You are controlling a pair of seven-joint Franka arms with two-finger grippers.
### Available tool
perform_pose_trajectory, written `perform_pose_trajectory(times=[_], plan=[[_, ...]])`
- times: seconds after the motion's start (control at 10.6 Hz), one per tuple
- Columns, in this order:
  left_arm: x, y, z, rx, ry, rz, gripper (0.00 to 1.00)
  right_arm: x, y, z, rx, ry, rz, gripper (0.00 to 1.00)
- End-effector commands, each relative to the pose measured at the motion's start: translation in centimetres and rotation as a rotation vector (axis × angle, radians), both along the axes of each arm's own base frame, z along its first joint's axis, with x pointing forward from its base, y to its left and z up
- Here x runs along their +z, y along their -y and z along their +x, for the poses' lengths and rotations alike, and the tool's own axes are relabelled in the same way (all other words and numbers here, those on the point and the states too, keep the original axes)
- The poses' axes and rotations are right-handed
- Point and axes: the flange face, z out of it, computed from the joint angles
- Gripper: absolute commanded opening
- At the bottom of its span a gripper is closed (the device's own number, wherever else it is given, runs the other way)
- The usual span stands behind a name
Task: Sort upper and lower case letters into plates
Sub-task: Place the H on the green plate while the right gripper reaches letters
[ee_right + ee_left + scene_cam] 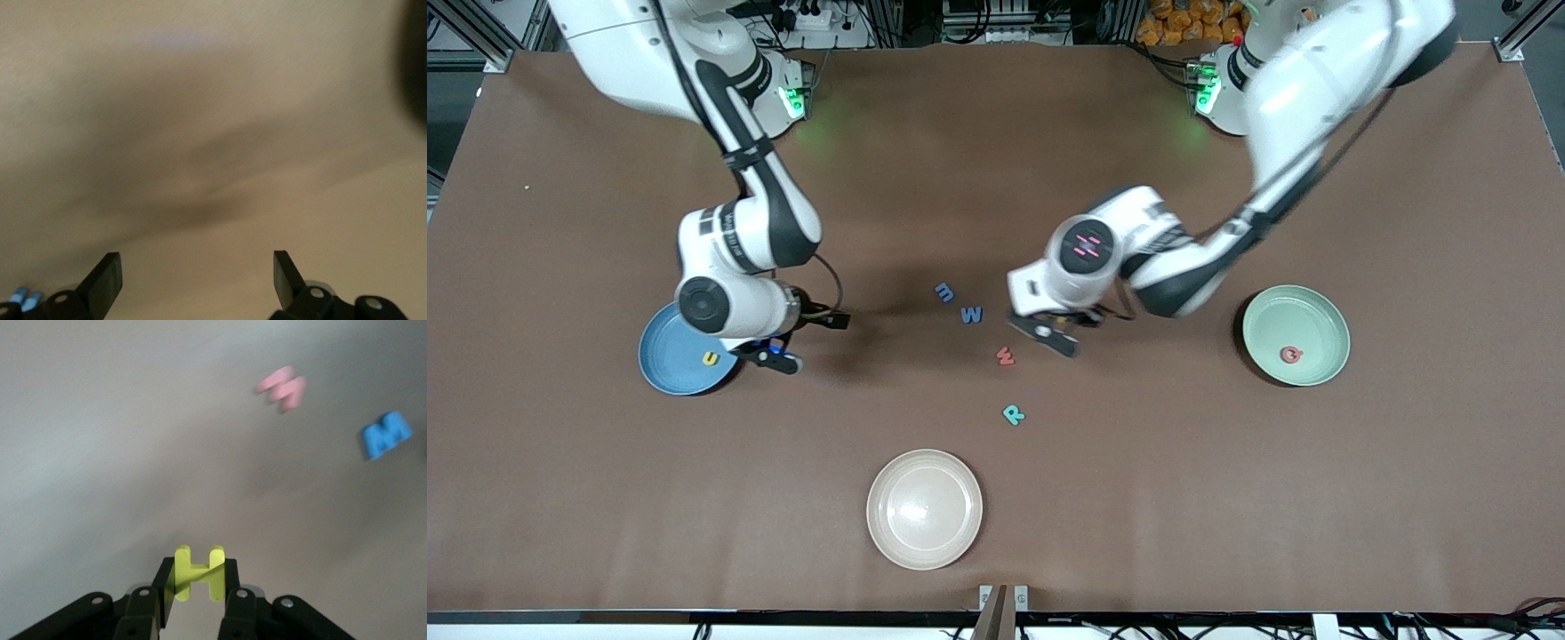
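Note:
My left gripper (198, 577) is shut on a yellow letter H (198, 572) and hangs over the table (1052, 339) beside a pink w (1006, 356). That pink letter (283, 388) and a blue one (385, 435) also show in the left wrist view. A blue m (944, 292), a blue W (971, 314) and a teal R (1013, 414) lie mid-table. The blue plate (667, 356) holds a yellow u (710, 358). In the mint green plate (1316, 311) lies a red letter (1290, 355). My right gripper (772, 356) is open and empty at the blue plate's edge, over bare table (198, 280).
A cream-white plate (924, 508) sits nearest the front camera, with nothing in it. The brown table surface stretches wide between the two coloured plates, with the loose letters clustered around its middle.

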Motion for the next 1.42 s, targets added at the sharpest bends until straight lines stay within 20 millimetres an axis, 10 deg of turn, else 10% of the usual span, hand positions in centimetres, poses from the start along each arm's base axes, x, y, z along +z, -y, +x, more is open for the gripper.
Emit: perform_pose_trajectory(times=[0.0, 0.38, 0.66, 1.32], plan=[[3.0, -8.3, 2.7, 0.067, -0.076, 0.015, 0.00, 0.3, -6.1, -1.8, -0.066, 0.034, -0.018, 1.00], [4.3, -19.3, 6.8, 0.184, 0.021, 0.167, 0.00, -1.5, -14.3, -4.9, -0.251, 0.117, -0.068, 1.00], [3.0, -28.6, 8.7, 0.326, -0.015, 0.156, 0.00, -2.3, -15.9, -5.7, -0.346, 0.146, -0.084, 0.99], [-2.2, -37.1, 8.3, 0.451, -0.107, 0.162, 0.00, -5.2, -18.6, -7.6, -0.414, 0.168, -0.104, 0.96]])
